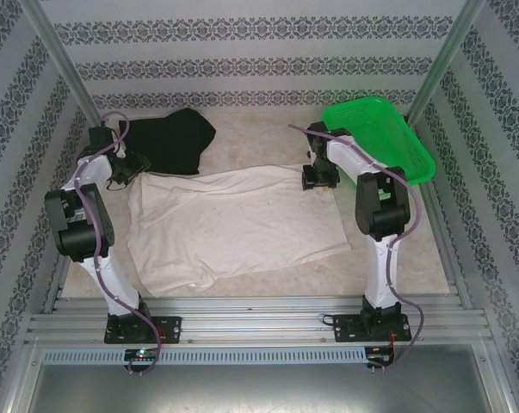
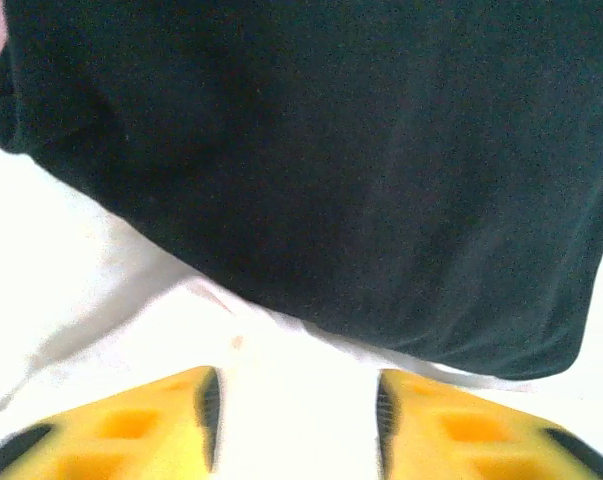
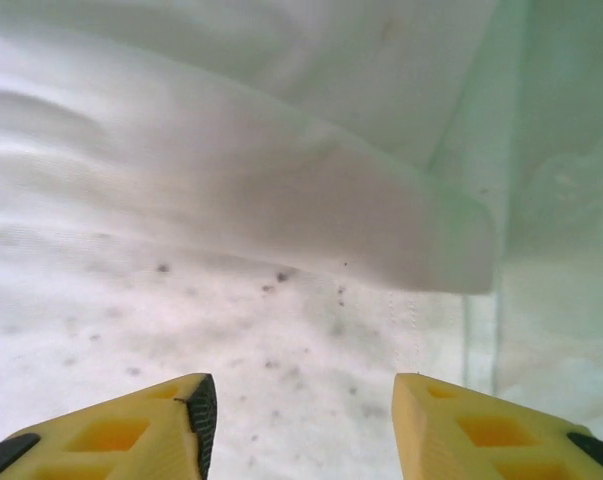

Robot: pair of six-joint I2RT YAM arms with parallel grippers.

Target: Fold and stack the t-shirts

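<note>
From above, the white shirt (image 1: 233,224) lies spread flat and a little crumpled in the middle of the table (image 1: 259,129), and everything else sits around it. The black shirt (image 1: 177,142) lies bunched just beyond the white shirt's far left corner, its near edge touching or overlapping that corner. The green basket (image 1: 371,120) stands past the white shirt's far right corner, tilted against the side wall. The left claw (image 1: 134,168) is low at the white shirt's far left corner, and the right claw (image 1: 318,178) is low at its far right corner. In the left wrist view, the left claw (image 2: 296,400) is released: its yellow fingers (image 2: 151,420) stand apart with nothing between them, over white shirt (image 2: 101,300) cloth, with the black shirt (image 2: 331,170) lying on that cloth just ahead. In the right wrist view, the right claw (image 3: 299,410) is also released, its fingers (image 3: 461,425) apart and holding nothing, poised over the speckled white shirt (image 3: 231,180), where a soft fold of that shirt rises just ahead of the fingertips.
</note>
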